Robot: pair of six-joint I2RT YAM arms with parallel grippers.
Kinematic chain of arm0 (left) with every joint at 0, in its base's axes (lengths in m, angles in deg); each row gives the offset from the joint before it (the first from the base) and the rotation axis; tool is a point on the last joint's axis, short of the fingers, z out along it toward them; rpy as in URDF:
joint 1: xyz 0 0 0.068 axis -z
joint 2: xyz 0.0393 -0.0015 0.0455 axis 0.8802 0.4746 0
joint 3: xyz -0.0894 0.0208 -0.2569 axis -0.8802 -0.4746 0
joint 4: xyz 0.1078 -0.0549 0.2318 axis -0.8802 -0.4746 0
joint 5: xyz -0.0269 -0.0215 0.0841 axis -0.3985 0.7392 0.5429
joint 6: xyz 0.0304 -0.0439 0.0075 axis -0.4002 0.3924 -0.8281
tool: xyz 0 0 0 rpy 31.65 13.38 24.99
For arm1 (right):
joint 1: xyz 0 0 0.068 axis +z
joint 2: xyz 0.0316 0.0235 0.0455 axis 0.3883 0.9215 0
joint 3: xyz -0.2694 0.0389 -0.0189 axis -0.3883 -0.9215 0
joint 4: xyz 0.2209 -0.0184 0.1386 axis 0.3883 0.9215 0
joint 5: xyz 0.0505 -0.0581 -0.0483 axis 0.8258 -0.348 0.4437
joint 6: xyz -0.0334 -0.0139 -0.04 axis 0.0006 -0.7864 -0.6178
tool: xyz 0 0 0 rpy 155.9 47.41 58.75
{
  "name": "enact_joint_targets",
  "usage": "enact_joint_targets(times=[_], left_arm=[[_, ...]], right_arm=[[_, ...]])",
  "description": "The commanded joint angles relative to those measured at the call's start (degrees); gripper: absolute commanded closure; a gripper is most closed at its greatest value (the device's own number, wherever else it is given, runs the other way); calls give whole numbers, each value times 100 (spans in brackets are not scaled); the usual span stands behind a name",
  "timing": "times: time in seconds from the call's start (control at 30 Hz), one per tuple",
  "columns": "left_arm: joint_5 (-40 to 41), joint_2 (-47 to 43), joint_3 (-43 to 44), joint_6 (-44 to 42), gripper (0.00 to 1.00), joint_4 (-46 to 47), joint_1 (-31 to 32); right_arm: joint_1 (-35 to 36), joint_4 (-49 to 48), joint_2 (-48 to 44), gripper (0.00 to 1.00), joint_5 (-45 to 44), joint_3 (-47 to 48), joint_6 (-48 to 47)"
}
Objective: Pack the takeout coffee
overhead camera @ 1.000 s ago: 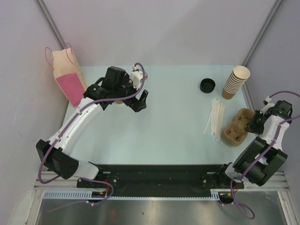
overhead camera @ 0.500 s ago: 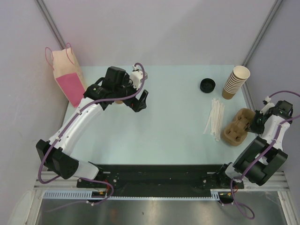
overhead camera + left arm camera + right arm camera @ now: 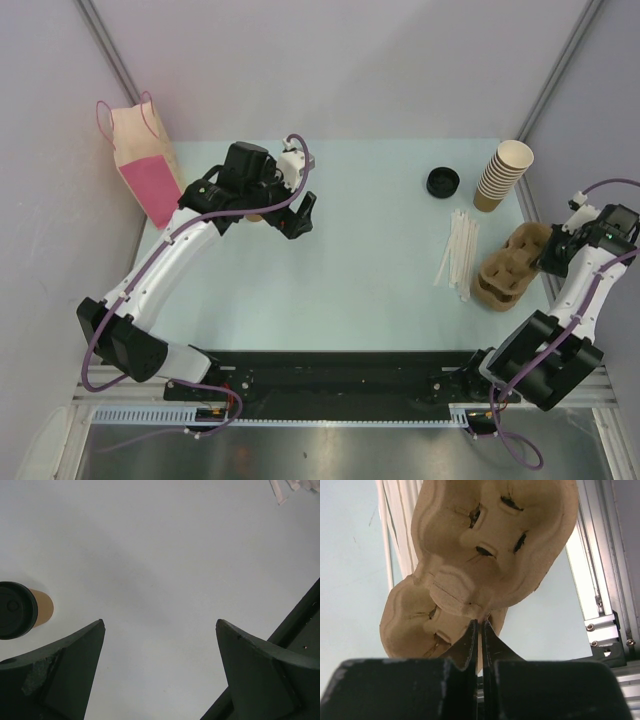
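Note:
The takeout coffee (image 3: 20, 611), a tan cup with a black lid, stands at the left edge of the left wrist view. In the top view only a tan sliver of the takeout coffee (image 3: 256, 216) shows under the left arm. My left gripper (image 3: 298, 217) hangs open just right of it, over bare table, nothing between its fingers (image 3: 75, 670). My right gripper (image 3: 480, 622) is shut on the near rim of the brown pulp cup carrier (image 3: 480, 545), which hangs tilted from it. From above, the carrier (image 3: 508, 265) sits at the table's right edge beside the right gripper (image 3: 548, 255).
A paper bag with a pink front (image 3: 140, 160) stands at the back left. A stack of lidless tan cups (image 3: 503, 175) and a loose black lid (image 3: 443, 182) are at the back right. White wrapped straws (image 3: 458, 252) lie left of the carrier.
My right gripper has closed on the carrier's rim and drawn up and to the right, lifting and tilting the carrier. The left arm has not moved.

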Motion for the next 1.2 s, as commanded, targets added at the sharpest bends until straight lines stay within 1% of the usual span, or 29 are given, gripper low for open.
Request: enact_joint_targets(times=[0.0, 0.37, 0.43, 0.47, 0.57, 0.63, 0.77, 0.87, 0.93, 1.07, 1.17], left_arm=[[-65, -2, 240, 116, 2, 93, 8], [-109, -46, 231, 81, 2, 110, 16], [-415, -55, 231, 37, 2, 128, 8], [-695, -64, 213, 46, 2, 189, 16], [-1048, -29, 222, 107, 2, 374, 77], [-1207, 77, 310, 90, 2, 540, 262], [-1155, 322, 538, 46, 3, 813, 797], [-1155, 463, 547, 326, 4, 1322, 1052], [-1207, 638, 635, 581, 4, 1568, 1167], [-1252, 1069, 995, 722, 4, 1526, 1474], [-1296, 1245, 1092, 1020, 5, 1806, 1580]], right_arm=[[-3, 185, -190, 100, 10, 316, -174], [32, 281, -260, 100, 36, 351, -227], [32, 290, -260, 100, 62, 351, -227], [32, 308, -269, 100, 71, 343, -218], [41, 317, -295, 100, 71, 360, -235], [50, 282, -339, 100, -16, 360, -253], [85, 246, -409, 100, -43, 360, -323], [120, 290, -409, 100, -61, 360, -359], [269, 282, -470, 100, -297, 360, -402], [436, 211, -585, 100, -491, 360, -420], [340, 308, -480, 100, -351, 369, -367]])
